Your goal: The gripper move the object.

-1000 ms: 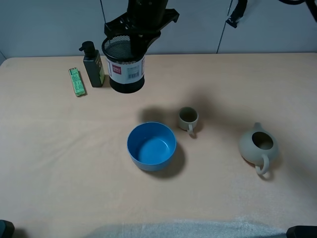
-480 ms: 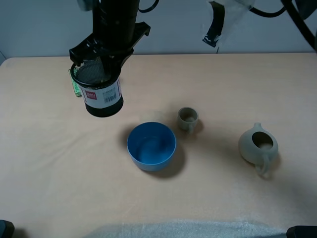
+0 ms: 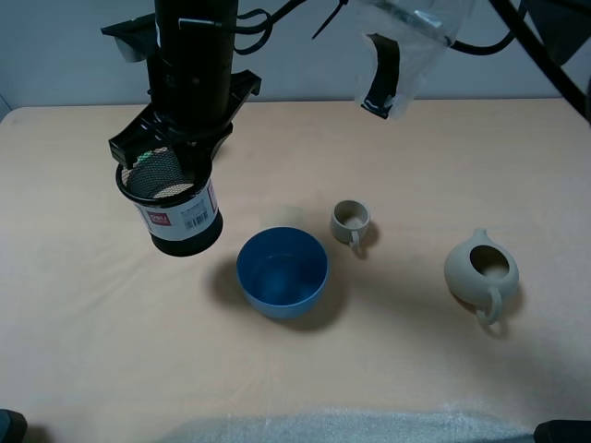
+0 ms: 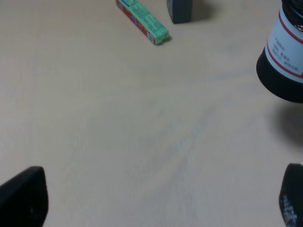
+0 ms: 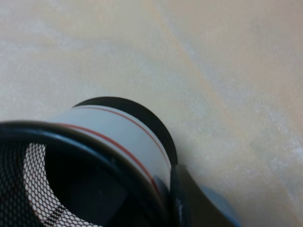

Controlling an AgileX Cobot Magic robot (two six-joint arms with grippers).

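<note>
The black wire-mesh pen cup [image 3: 180, 217] with its white-and-red label hangs tilted above the table, just left of the blue bowl. My right gripper [image 3: 168, 155], on the large dark arm that reaches across to the left, is shut on the cup's rim. The right wrist view shows the cup's mesh and label [image 5: 113, 132] close up, with one black finger [image 5: 189, 201] against its outside. My left gripper [image 4: 158, 208] is open and empty high over the table. The left wrist view shows the cup's base [image 4: 284, 71] off the table, with a shadow under it.
A blue bowl [image 3: 282, 272] sits at the middle, with a small beige mug [image 3: 351, 221] and a beige teapot [image 3: 480, 272] to its right. A green pack [image 4: 142, 19] and a dark bottle [image 4: 180, 8] stand at the back left. A plastic-wrapped arm part [image 3: 397, 55] hangs at the back.
The right arm has carried the cup from the back of the table, by the bottle, forward and to the left. The cup now hangs beside the blue bowl and hides the bottle and pack.
</note>
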